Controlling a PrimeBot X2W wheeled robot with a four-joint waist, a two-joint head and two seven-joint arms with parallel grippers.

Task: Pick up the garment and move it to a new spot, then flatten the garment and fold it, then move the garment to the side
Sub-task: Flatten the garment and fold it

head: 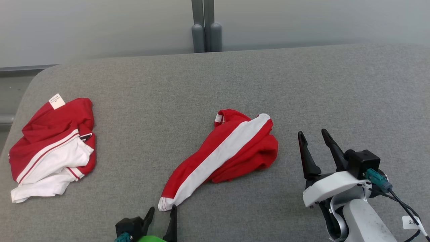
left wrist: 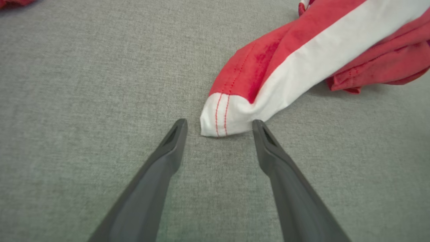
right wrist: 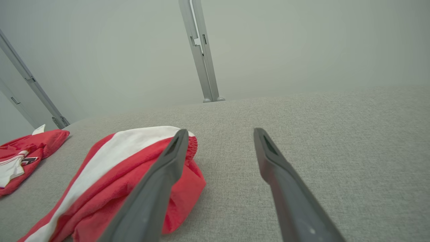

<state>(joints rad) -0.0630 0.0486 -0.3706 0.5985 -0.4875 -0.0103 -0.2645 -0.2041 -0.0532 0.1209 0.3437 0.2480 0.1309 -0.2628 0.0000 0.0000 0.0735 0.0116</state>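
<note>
- While the garment (head: 231, 148) lies bunched at the middle of the grey fabric surface (head: 235, 77) in the head view, a second red-and-white garment (head: 50, 148) sits crumpled at 9 o'clock. It is well apart from the first, near the surface's rounded left edge.
- A grey post (head: 203, 30) stands against the pale wall at 12 o'clock, behind the far edge of the surface.
- The garment is red with a broad white band running from 1 o'clock down to 7 o'clock. The band ends in a white cuff (left wrist: 223, 116) stitched with two thin red lines.
- A small white tag (head: 218, 118) shows at the garment's 11 o'clock edge; any print on it is too small to read.
- The second garment carries a white label (head: 57, 101) at its 12 o'clock corner, with faint print that cannot be read. A small dark logo mark (head: 86, 136) sits by its striped trim.
- A paper tag (head: 412, 222) on the right arm's cable begins with "2"; the rest cannot be made out.
- The left gripper (head: 163, 208), at 6 o'clock in the head view, has its fingers spread wide with the cuff's end lying between the tips. In the left wrist view the finger at 3 o'clock is right at the cuff's edge and the other stands just clear of it. It grips nothing.
- The right gripper (head: 312, 132), at 3 o'clock of the garment and apart from it, has its fingers parted to a moderate gap with nothing between them.
</note>
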